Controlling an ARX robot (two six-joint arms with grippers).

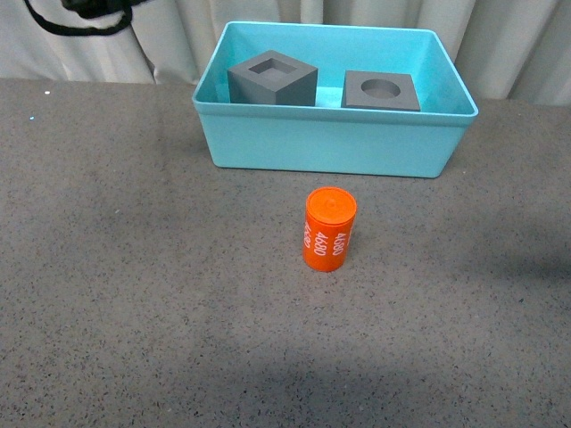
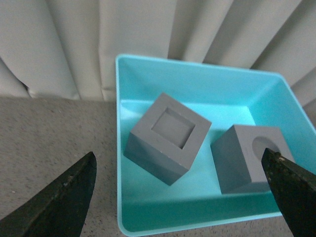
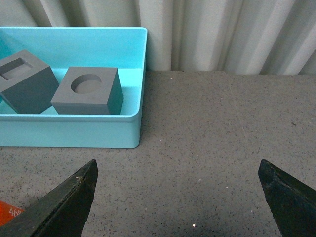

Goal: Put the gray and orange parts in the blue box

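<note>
1. The blue box [image 1: 330, 147] sits in the upper middle of the front view, on a dark speckled table [image 1: 125, 285], with a pale curtain [image 1: 169, 40] behind it.
2. Inside the box, the gray cube with the square recess [image 1: 272, 80] lies in the left half, turned at an angle to the walls.
3. The gray cube with the round recess [image 1: 382, 91] lies to its right in the same box. A narrow gap separates the two, and both recesses face up.
4. The orange cylinder [image 1: 329, 229] stands upright on the table at the centre of the frame. It is below the box's front wall, outside the box and clear of it, and white numbers run down its side.
5. The left gripper [image 2: 177, 153] is released. Its dark fingers are spread wide and hold nothing, and both cubes show between them in the left wrist view.
6. The right gripper [image 3: 177, 163] is likewise spread and empty. Bare table lies between its fingers, the box's end is beyond, and a sliver of the orange cylinder shows beside one finger.
</note>
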